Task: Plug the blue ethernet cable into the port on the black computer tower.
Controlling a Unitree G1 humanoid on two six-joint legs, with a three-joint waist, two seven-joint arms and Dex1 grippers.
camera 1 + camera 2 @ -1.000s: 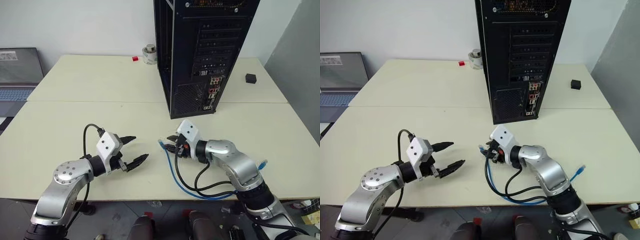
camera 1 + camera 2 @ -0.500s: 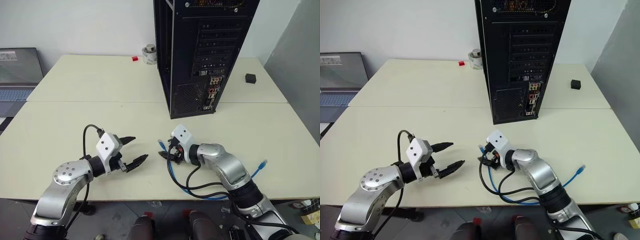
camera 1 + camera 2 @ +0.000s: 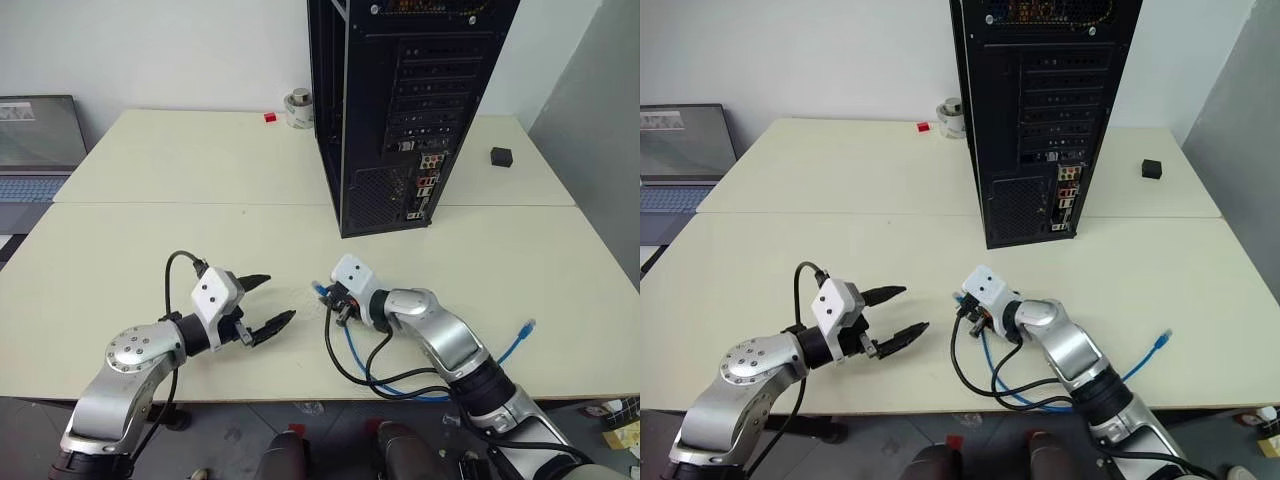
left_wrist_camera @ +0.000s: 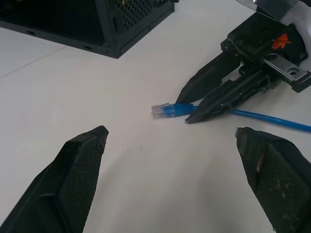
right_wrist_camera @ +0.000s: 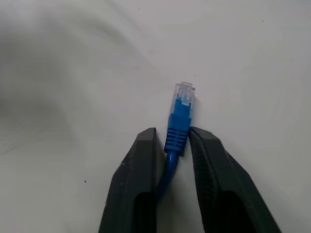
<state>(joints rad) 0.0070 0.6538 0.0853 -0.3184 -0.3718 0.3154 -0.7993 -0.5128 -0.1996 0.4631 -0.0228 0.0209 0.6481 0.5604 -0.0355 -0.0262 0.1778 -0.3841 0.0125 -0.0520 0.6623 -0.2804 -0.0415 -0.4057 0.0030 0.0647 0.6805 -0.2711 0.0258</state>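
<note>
Pickup step in hand: right end effector [image 5: 172,141] closing on blue ethernet cable [image 5: 179,120] just behind plug, low on surface [image 3: 150,250]. Left end effector [image 3: 268,303] spread, idle. Next: lift, align plug with port [image 3: 428,163] on black computer tower [image 3: 400,100], at 12–1 o'clock.

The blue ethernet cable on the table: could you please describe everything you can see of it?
The blue ethernet cable is a thin bright blue cord with a clear plastic plug and ribbed blue boot. The right gripper is closing around that boot's rear, plug jutting past the fingertips just above the table. The cord loops back under the right arm; its other plug lies free near the table's right edge.
</note>
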